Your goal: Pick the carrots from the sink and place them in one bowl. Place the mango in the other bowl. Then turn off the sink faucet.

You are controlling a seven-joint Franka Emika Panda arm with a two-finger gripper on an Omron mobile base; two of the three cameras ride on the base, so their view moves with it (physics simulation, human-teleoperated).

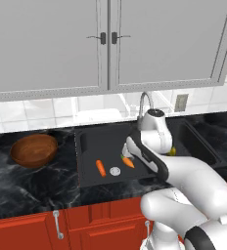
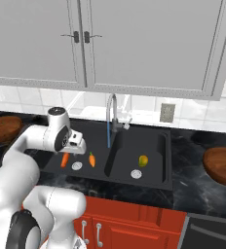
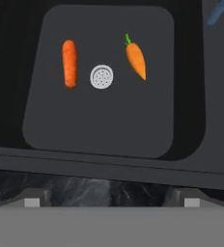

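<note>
Two orange carrots lie in the left basin of the black sink [image 2: 54,163], one on each side of the round drain [image 3: 102,76]: a blunt carrot [image 3: 69,62] [image 2: 65,159] [image 1: 101,167] and a tapered one with a green top [image 3: 136,59] [image 2: 92,159] [image 1: 128,161]. The yellow-green mango [image 2: 143,160] rests in the right basin. My gripper [image 2: 77,147] [image 3: 111,201] hangs open above the left basin's near side, holding nothing. One wooden bowl [image 1: 34,150] [image 2: 3,127] sits on the counter left of the sink, another bowl [image 2: 222,165] to its right. A blue stream runs from the silver faucet [image 2: 112,112].
White wall cabinets hang above the black marble counter [image 1: 32,188]. A wall outlet [image 2: 167,113] sits right of the faucet. Red base cabinets [image 2: 134,223] run below the counter's front edge. My own white arm covers part of the sink in the left base view.
</note>
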